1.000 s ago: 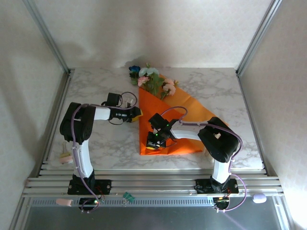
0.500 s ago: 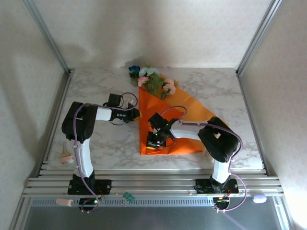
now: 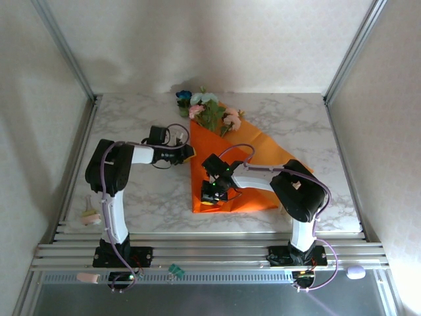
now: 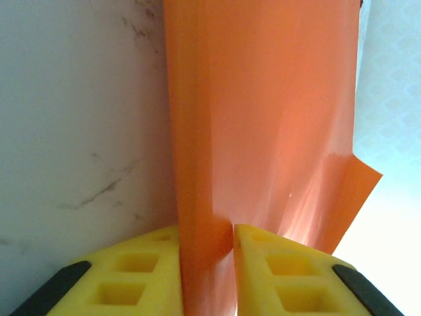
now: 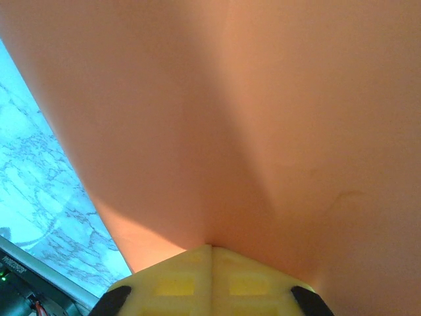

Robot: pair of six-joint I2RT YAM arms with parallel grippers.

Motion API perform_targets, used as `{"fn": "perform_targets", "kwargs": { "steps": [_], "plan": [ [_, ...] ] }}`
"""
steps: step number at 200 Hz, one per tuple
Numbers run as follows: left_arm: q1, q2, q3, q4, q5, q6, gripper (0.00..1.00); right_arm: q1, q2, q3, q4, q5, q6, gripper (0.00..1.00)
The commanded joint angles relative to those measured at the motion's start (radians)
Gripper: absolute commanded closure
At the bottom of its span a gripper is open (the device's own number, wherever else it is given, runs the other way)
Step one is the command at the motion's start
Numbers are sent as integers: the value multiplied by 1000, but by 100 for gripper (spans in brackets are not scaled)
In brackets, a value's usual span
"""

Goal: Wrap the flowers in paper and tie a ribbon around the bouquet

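Note:
The orange paper (image 3: pixel 263 150) lies on the marble table with its left part folded over the stems. The flowers (image 3: pixel 209 109) stick out at its far end, pink, white and one blue. My left gripper (image 3: pixel 187 153) is at the paper's left edge. In the left wrist view that gripper (image 4: pixel 206 232) is closing on a standing fold of the paper (image 4: pixel 263 99). My right gripper (image 3: pixel 212 193) rests on the folded flap near its front corner. In the right wrist view its pads (image 5: pixel 211 250) are shut together, tips against the paper (image 5: pixel 230 99). The ribbon is not identifiable.
A small pale object (image 3: pixel 89 216) lies at the table's left front edge; I cannot tell if it is ribbon. Metal frame posts (image 3: pixel 66 52) rise at the back corners. An aluminium rail (image 3: pixel 210 250) runs along the front by the arm bases.
The left gripper slid right onto the paper's left edge and began closing on it. The right gripper stayed on the folded flap.

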Motion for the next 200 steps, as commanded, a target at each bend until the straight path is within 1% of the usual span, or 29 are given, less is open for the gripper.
{"fn": "perform_targets", "kwargs": {
  "steps": [1,14,32,59,71,96,119,134,143,160,173,180,200],
  "plan": [
    [5,56,47,-11,-85,21,85,0,30,-2,-40,5,2,98],
    [6,65,66,-13,-95,15,92,0,28,0,-39,4,0,97],
    [6,64,81,-22,-104,13,100,0,15,8,-39,14,-6,88],
    [10,56,75,-21,-92,18,100,1,-36,30,-65,54,-24,73],
    [16,50,61,0,-80,7,100,0,-63,40,-81,68,-31,68],
    [39,38,33,46,-46,-26,100,0,-121,24,-96,86,-30,66],
    [49,34,33,43,-40,-25,100,-2,-177,-53,-65,92,-16,65],
    [53,35,39,25,-40,-15,96,-5,-213,-102,-43,90,-10,66],
    [54,38,41,18,-38,-13,92,-4,-225,-122,-40,89,-6,68],
    [56,38,42,9,-40,-7,75,-6,-232,-146,-31,87,-3,70],
    [55,39,43,4,-44,-5,67,-12,-226,-153,-17,87,-1,72],
    [55,38,45,-1,-50,-4,64,-16,-219,-150,-13,88,-1,72],
    [55,45,59,-25,-63,8,63,-25,-186,-127,0,84,-2,75]
  ]
}}
